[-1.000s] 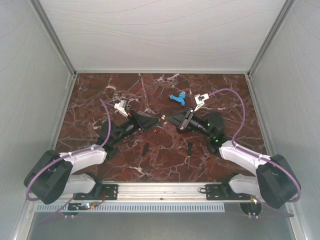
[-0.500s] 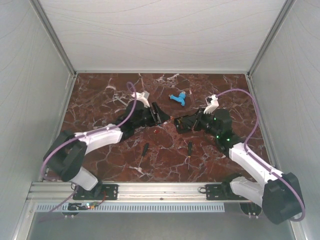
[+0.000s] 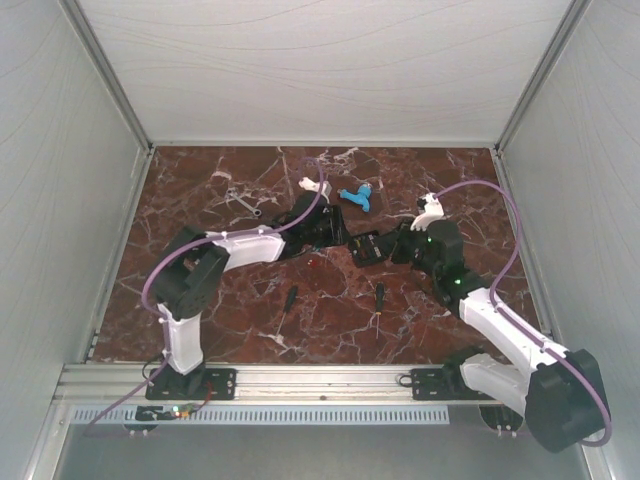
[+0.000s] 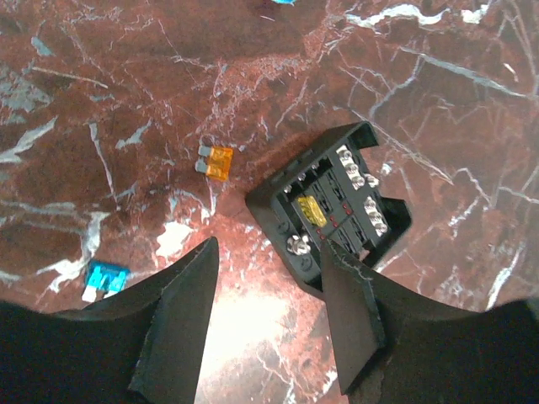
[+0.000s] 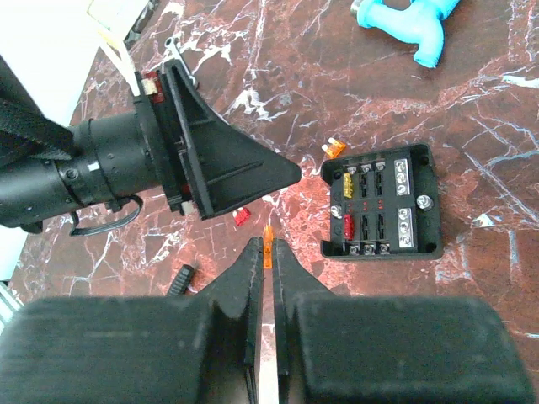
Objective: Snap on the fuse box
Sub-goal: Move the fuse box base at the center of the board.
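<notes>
Jaws of the left gripper (image 4: pixel 268 252) stand wide apart with nothing between them. One fingertip (image 4: pixel 349 278) overlaps the near corner of the fuse box (image 4: pixel 337 210) in my left wrist view, though I cannot tell whether it touches. The right gripper (image 5: pixel 268 257) is pinched almost closed on a small orange fuse (image 5: pixel 268 234), held upright just short of the fuse box's left edge.

The fuse box lies flat on the marble table (image 3: pixel 200 190) between the two grippers, its slots facing up, with a yellow and a red fuse seated in it.

A second orange fuse (image 5: pixel 335 149) lies just off the fuse box's far left corner, a red fuse (image 5: pixel 242 216) further left, and a blue fuse (image 4: pixel 105 276) just beyond that.

The blue piece (image 5: pixel 408 23) sits beyond the fuse box, apart from it. Two screwdrivers (image 3: pixel 290 297) (image 3: pixel 380 295) lie on its near side, towards the arm bases. I see open marble along its right edge.
</notes>
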You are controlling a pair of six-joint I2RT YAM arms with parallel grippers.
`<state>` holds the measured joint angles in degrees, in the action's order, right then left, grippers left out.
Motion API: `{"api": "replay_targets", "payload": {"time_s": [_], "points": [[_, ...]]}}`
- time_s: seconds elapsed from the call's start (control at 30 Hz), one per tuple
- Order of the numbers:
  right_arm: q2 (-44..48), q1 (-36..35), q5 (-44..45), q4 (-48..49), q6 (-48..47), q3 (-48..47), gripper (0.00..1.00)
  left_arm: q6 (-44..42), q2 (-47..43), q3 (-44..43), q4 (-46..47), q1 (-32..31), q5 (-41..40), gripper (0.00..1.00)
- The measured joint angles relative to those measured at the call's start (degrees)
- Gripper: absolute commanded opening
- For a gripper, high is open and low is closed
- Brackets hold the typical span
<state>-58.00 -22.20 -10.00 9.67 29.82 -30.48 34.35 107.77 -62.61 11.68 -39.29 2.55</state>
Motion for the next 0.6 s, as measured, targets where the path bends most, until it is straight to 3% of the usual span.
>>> {"api": "replay_targets", "payload": {"time_s": [0.6], "points": [[0.11, 0.72, 0.98, 0.00, -0.15, 0.98, 0.00, -3.91, 9.77, -9.31, -4.09, -1.20, -0.61, 0.25]]}}
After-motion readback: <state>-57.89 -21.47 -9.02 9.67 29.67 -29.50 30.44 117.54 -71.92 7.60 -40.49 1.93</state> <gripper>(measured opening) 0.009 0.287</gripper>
